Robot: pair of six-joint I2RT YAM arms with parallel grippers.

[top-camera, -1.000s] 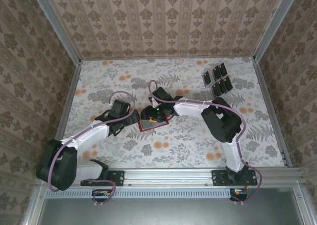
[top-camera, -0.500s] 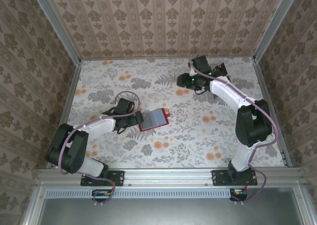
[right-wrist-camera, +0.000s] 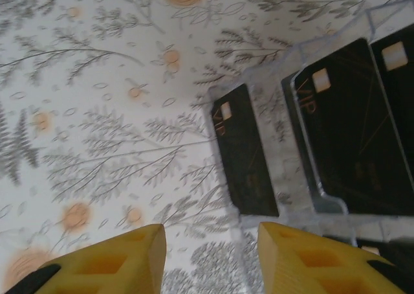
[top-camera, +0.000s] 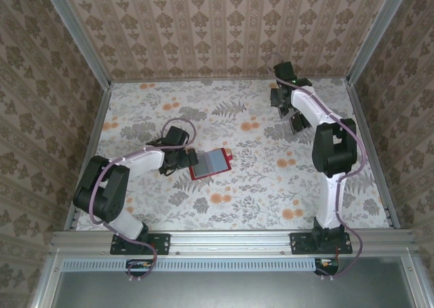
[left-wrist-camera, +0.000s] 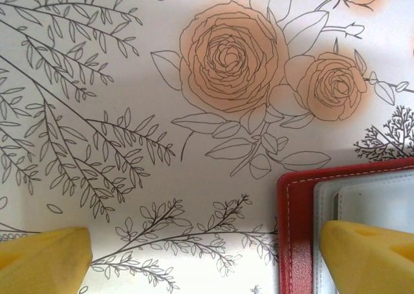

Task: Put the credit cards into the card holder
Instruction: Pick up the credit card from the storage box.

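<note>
The card holder (top-camera: 211, 163) lies open near the middle of the table, red-bordered with a greyish-blue inside. My left gripper (top-camera: 186, 161) is at its left edge, wide open. In the left wrist view the card holder's red corner (left-wrist-camera: 295, 226) sits under the gripper (left-wrist-camera: 204, 261), and the right fingertip (left-wrist-camera: 369, 255) hangs over the pale inside. The black credit cards (top-camera: 297, 118) stand at the back right. My right gripper (top-camera: 280, 96) hovers by them, open and holding nothing. Its wrist view shows the gripper (right-wrist-camera: 210, 261) just short of one card (right-wrist-camera: 246, 155), with another card (right-wrist-camera: 352, 125) to the right.
The cards stand in a clear plastic rack (right-wrist-camera: 304, 200). The table has a floral cloth (top-camera: 258, 186) and is fenced by aluminium rails, with patterned walls at the back and sides. The right wall rail (top-camera: 369, 145) runs close to the card rack.
My right arm has swung from over the card holder to the back right, above the cards, and its jaws have narrowed. My left gripper has stayed at the card holder's left edge.
</note>
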